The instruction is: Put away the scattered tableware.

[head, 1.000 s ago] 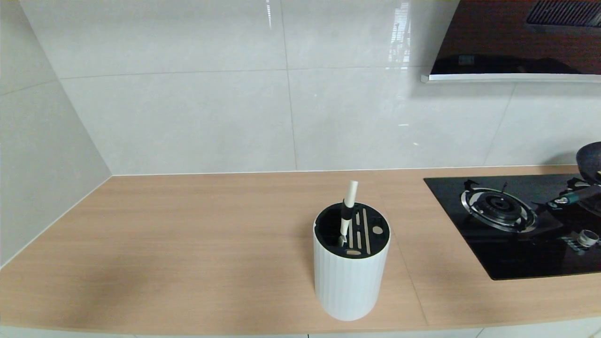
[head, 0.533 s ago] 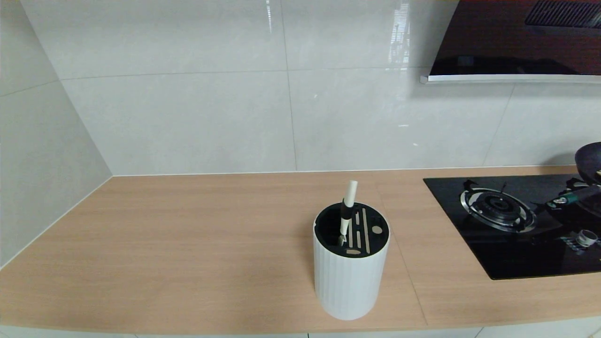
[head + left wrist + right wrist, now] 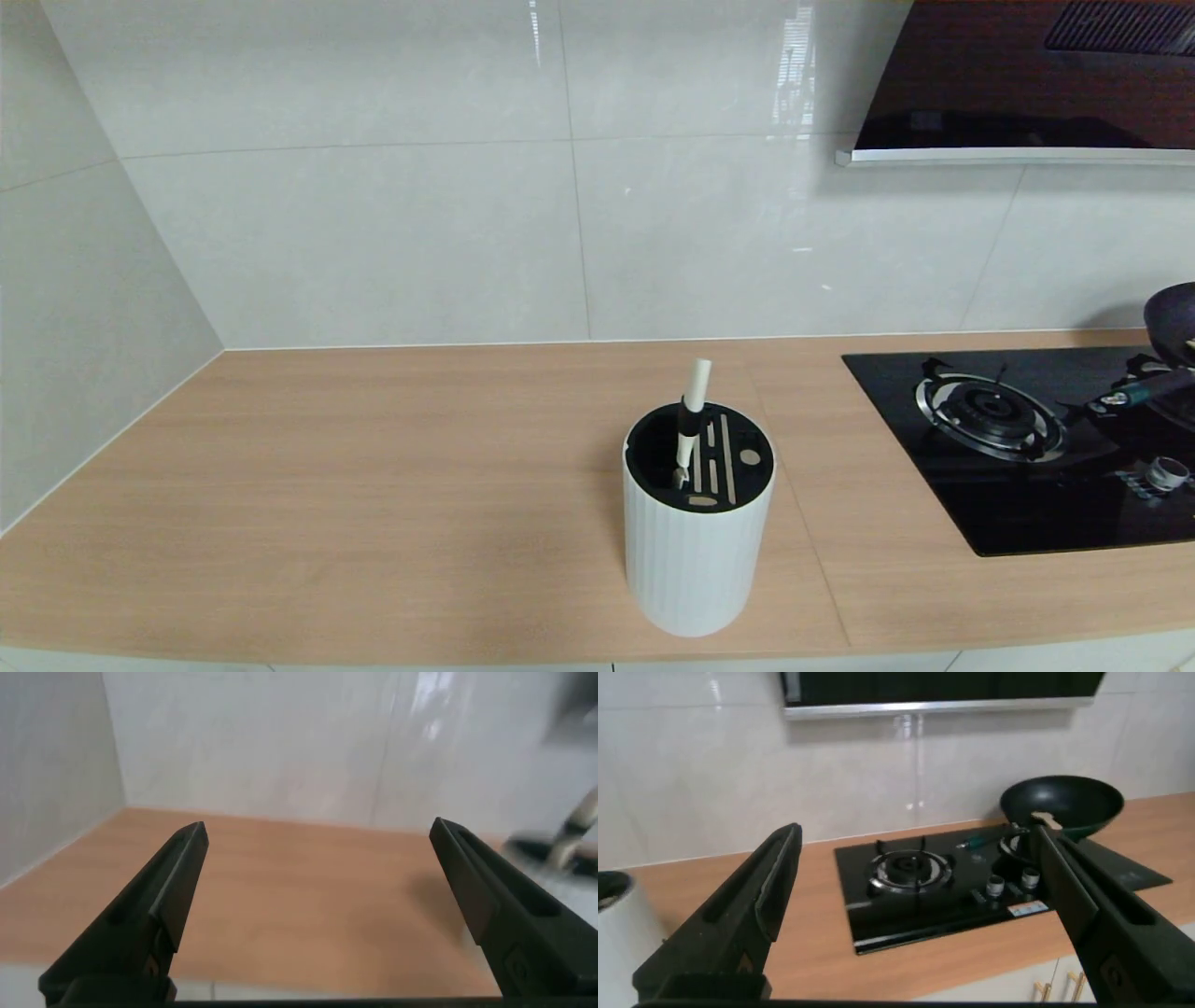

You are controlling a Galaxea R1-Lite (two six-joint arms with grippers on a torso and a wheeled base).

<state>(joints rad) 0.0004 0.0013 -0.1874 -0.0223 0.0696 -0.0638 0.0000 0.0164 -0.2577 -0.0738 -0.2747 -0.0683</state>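
We find one white-handled utensil point(image 3: 693, 406) already stowed. It stands handle-up, slightly tilted, in the black top of the white ribbed holder point(image 3: 698, 551). It sits beside the narrow slots, but we cannot tell whether it is in a slot or in the larger opening next to them. The holder stands upright on the wooden surface point(image 3: 373, 485), near its front edge and well apart from the hob point(image 3: 1027, 448) to the robot's right.

The left end effector point(image 3: 318, 835) is spread wide and carries nothing. It is held in front of the surface, with the holder off to one side of it. The right end effector point(image 3: 917, 838) is likewise spread wide and unloaded. It faces the hob and the dark pan point(image 3: 1062, 803) resting on the far burner.

The only piece of tableware we can identify is the one in the holder, and neither end effector holds another. On that evidence we judge the task to be at or very near its end. The remaining slots in the holder could take more pieces. Whether any lie beyond these views, we cannot tell. The pan's teal-tipped handle reaches out over the hob.
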